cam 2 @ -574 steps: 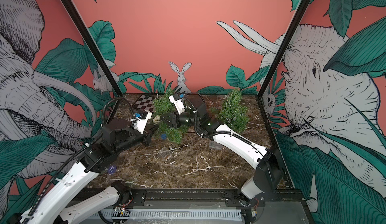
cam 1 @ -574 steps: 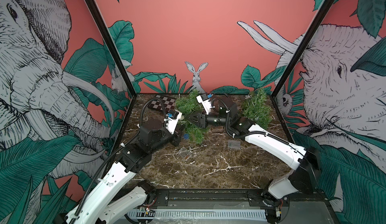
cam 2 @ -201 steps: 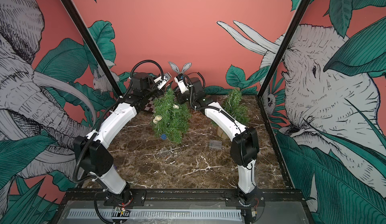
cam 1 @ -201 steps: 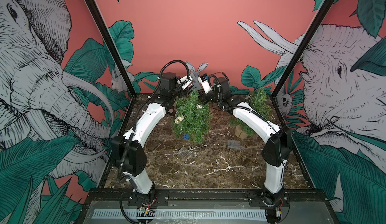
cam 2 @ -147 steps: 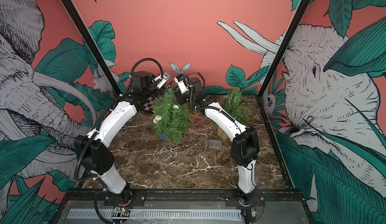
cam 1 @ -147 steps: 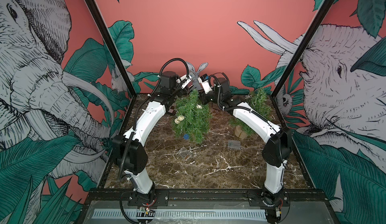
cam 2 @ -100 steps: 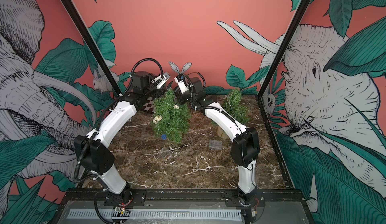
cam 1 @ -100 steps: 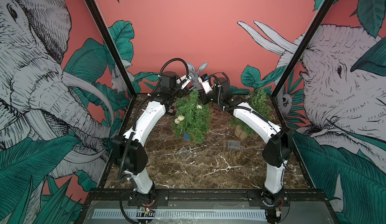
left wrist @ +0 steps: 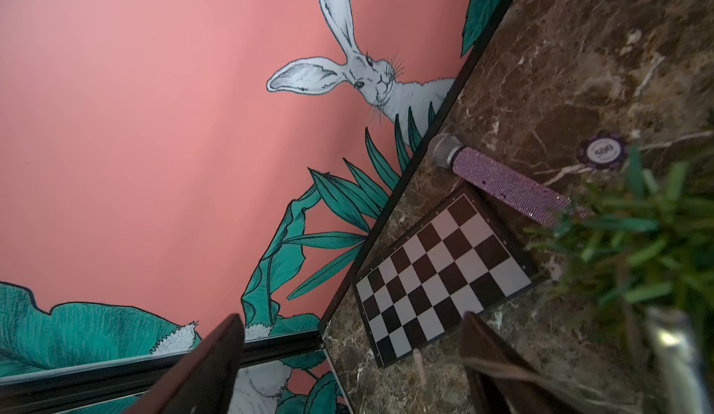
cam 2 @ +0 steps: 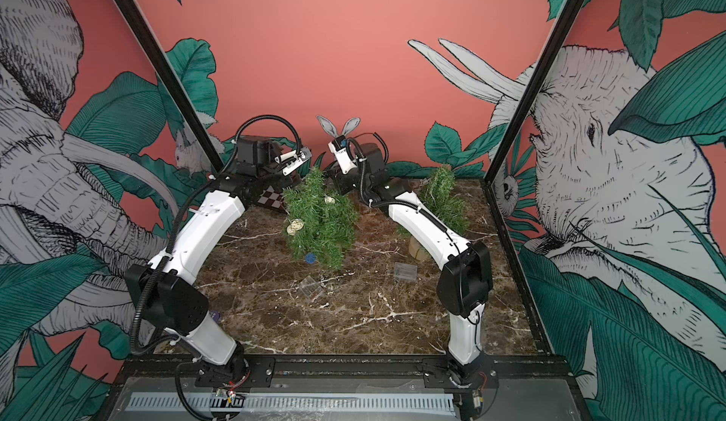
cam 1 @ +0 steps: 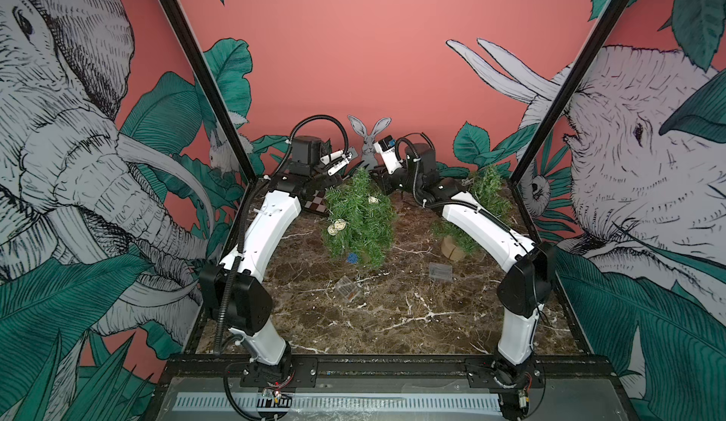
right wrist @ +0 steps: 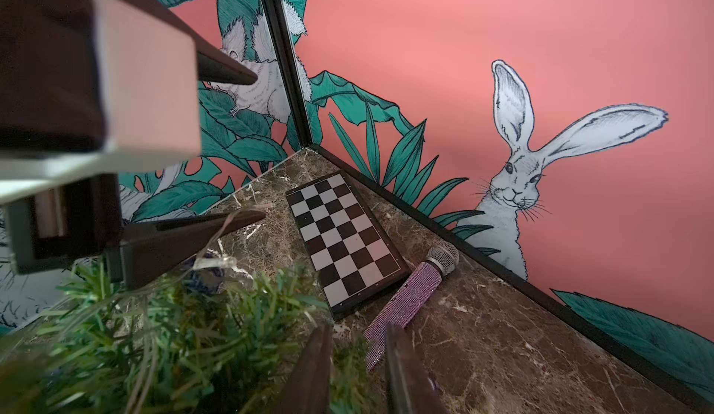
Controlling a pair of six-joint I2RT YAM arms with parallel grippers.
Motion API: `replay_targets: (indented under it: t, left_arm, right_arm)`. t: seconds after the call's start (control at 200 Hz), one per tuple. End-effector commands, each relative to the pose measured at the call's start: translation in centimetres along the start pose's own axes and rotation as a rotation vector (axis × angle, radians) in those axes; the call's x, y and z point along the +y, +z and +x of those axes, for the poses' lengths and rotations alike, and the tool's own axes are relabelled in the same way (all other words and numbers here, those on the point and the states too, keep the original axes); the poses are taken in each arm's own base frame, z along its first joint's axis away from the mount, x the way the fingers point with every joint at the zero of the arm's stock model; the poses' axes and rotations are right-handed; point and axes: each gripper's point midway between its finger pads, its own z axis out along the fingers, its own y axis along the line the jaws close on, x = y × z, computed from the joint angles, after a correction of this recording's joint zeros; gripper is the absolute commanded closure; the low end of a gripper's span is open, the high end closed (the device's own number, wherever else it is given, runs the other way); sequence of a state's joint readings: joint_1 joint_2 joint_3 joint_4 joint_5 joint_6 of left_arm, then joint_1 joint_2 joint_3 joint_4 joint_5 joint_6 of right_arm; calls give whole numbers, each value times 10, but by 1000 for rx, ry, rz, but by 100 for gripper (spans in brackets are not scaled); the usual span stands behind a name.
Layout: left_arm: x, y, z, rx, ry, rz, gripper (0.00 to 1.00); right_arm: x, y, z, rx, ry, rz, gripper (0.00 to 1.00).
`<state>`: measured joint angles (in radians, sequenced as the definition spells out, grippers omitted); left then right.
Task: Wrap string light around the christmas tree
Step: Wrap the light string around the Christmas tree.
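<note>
**Both arms up at the tree top, light strand half on**

Brown marble table (cam 1: pixel 393 321), coral wall (cam 1: pixel 353 46) with a rabbit and leaf mural behind it.

- christmas tree (cam 1: pixel 361 218) stands upright at centre back. Both wrists are raised to either side of its tip in both top views.
- string light (cam 1: pixel 338 226): pale woven balls hang on the tree's left side. In the right wrist view the thin wire and a bulb run up from the needles to the left arm's lower finger.
- left gripper (left wrist: pixel 352 315): fingers (left wrist: pixel 216 358) spread wide, clamping nothing. The wire lies against one finger only.
- right gripper (right wrist: pixel 357 327): fingers (right wrist: pixel 313 369) drawn close, with tree needles in the narrow gap. Can't tell whether they pinch the tip.
- Containers: clear box (cam 1: pixel 345 287) sits in front of the tree and a second clear box (cam 1: pixel 440 271) to its right. Both are apart from the tree, contents too small to make out.
- second tree (cam 1: pixel 487 195) is at back right in a tan base (cam 1: pixel 451 248).
- Back left: chessboard (left wrist: pixel 444 273) lies flat, microphone (left wrist: pixel 502 184) just beside its edge, poker chip (left wrist: pixel 602 151) near the mic.
- small blue object (cam 1: pixel 352 258) sits at the main tree's foot.
</note>
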<state>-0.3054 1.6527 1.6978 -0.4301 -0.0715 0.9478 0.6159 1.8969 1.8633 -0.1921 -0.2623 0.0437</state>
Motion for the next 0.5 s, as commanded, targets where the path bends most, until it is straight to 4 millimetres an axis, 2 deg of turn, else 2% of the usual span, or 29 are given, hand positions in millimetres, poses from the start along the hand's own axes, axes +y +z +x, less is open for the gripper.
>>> replay_targets:
  t: [0.0, 0.12, 0.275, 0.49]
  left_arm:
    - [-5, -16, 15, 25, 52, 36, 11]
    - [-10, -24, 19, -20, 3, 92, 10]
    - [-3, -42, -3, -155, -129, 145, 10]
    - [7, -51, -11, -206, -283, 197, 11]
  right_arm:
    - [1, -14, -25, -69, -28, 9, 73]
    - [1, -13, -24, -63, -30, 8, 73]
    - [2, -15, -27, -67, -31, 5, 73]
    - [10, -30, -34, -78, -8, -20, 72]
